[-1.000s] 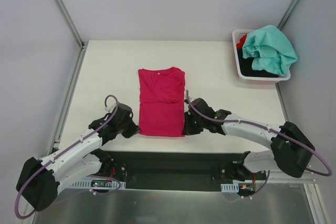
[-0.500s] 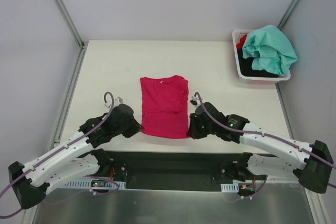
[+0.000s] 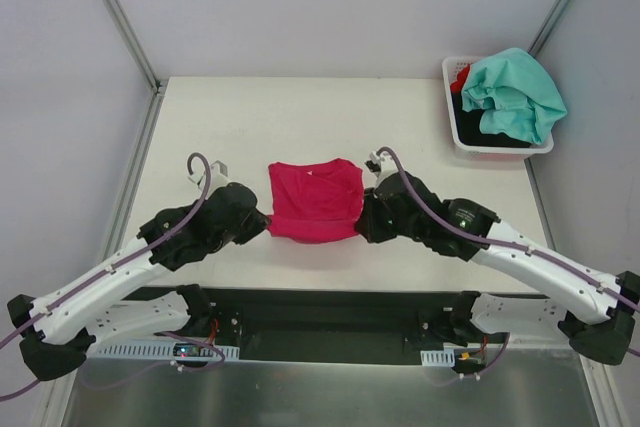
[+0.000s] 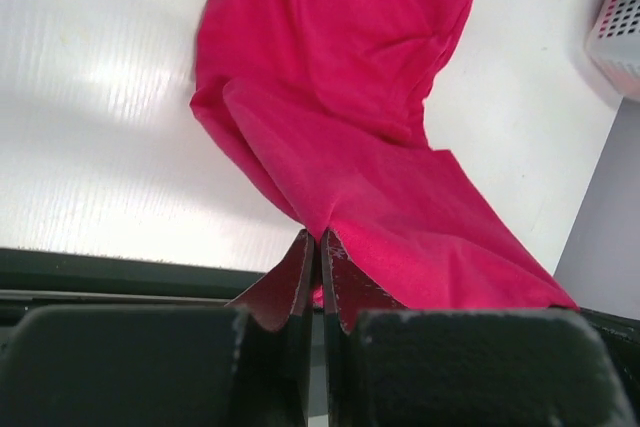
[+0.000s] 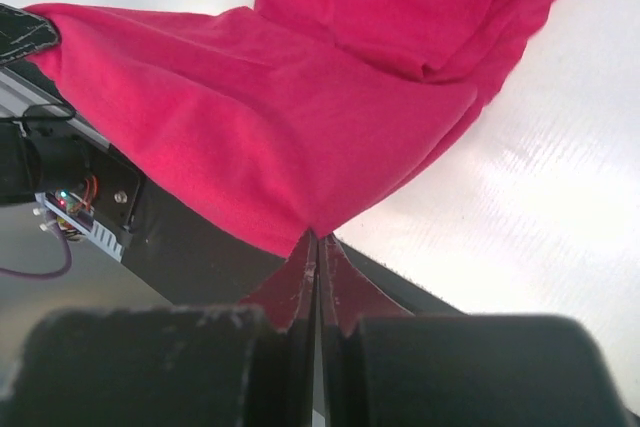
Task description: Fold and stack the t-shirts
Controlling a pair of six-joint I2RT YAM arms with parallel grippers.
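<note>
The magenta-pink t-shirt (image 3: 314,201) lies mid-table, its near hem lifted off the surface and doubled toward the collar. My left gripper (image 3: 266,226) is shut on the hem's left corner; in the left wrist view the cloth (image 4: 400,147) runs up from my left gripper (image 4: 318,237). My right gripper (image 3: 360,224) is shut on the right corner, and the shirt (image 5: 300,117) hangs from my right gripper (image 5: 318,238) in the right wrist view. A teal-mint t-shirt (image 3: 515,93) tops the basket, over black (image 3: 480,133) and red (image 3: 460,77) ones.
The white plastic basket (image 3: 456,135) stands at the table's far right corner. The white table (image 3: 210,127) ends at a dark near edge where the arm bases sit. Grey walls and metal frame posts enclose the back and sides.
Both grippers have carried the shirt's near hem up and away from me. The shirt went from a long flat rectangle to about half that length.
</note>
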